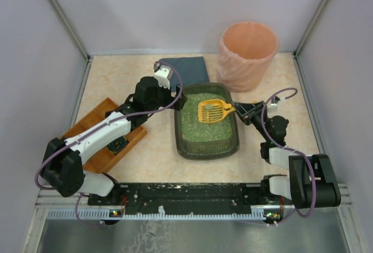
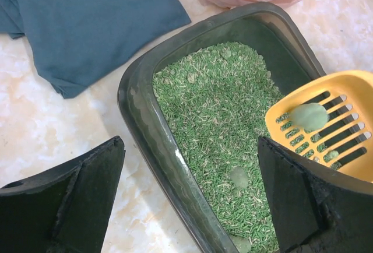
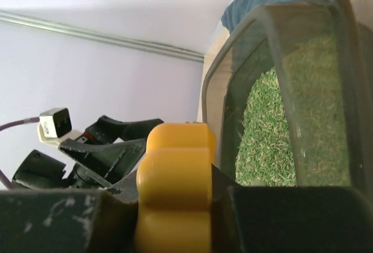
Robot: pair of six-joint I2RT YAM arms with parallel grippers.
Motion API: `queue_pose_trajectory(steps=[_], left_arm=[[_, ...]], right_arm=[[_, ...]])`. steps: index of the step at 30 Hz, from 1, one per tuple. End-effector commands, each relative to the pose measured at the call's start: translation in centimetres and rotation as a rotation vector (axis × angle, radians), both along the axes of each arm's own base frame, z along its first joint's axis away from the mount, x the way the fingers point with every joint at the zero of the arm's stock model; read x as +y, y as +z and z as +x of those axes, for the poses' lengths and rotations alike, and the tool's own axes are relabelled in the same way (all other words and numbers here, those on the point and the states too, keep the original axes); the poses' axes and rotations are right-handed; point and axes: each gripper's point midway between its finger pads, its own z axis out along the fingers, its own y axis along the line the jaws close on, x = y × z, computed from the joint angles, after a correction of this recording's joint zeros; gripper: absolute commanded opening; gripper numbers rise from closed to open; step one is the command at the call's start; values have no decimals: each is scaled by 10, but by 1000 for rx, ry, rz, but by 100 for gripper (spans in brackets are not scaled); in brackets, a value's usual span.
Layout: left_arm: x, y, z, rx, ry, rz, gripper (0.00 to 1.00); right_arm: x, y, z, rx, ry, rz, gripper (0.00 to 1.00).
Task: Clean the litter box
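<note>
The dark grey-green litter box [image 1: 178, 132] sits mid-table, filled with green granules. A yellow slotted scoop [image 1: 214, 111] hovers over its far right part and carries a pale green clump [image 2: 309, 116]. My right gripper [image 1: 240, 111] is shut on the scoop's handle [image 3: 175, 171], which fills the gap between its fingers. My left gripper [image 1: 177, 97] is open and empty; its fingers straddle the box's left rim [image 2: 145, 125], one outside over the table and one over the litter. Another pale clump [image 2: 239, 177] lies in the litter.
A folded blue cloth [image 1: 186, 69] lies just behind the box. Further right at the back stands a tall peach bin [image 1: 247, 55]. An orange-brown wooden tray [image 1: 102, 139] lies under my left arm at the left. White walls close in the table on three sides.
</note>
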Motion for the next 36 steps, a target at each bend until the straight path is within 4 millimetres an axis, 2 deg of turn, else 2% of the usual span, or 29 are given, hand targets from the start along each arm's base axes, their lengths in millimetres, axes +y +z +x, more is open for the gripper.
queue_pose_trajectory(steps=[1,5,8,10,16,20,26,36], left_arm=[[-9,4,0,13,-37,-43,98],[-8,4,-4,10,-58,-27,92],[-7,8,-4,-1,-53,-28,91],[-5,10,-4,-8,-49,-21,90],[4,7,-1,-18,-19,29,90],[4,6,-1,-15,-26,35,91],[4,5,-1,-15,-25,44,91],[4,3,1,-6,-19,52,91]], right_arm=[[-16,23,3,-80,-67,42,0],[10,40,2,-151,58,-18,0],[-3,36,5,-111,-12,16,0],[-2,37,7,-107,-6,-7,0],[-4,52,8,-118,-13,21,0],[-7,65,20,-85,-39,19,0],[-23,114,47,-110,-111,14,0],[-85,201,107,-250,-311,25,0]])
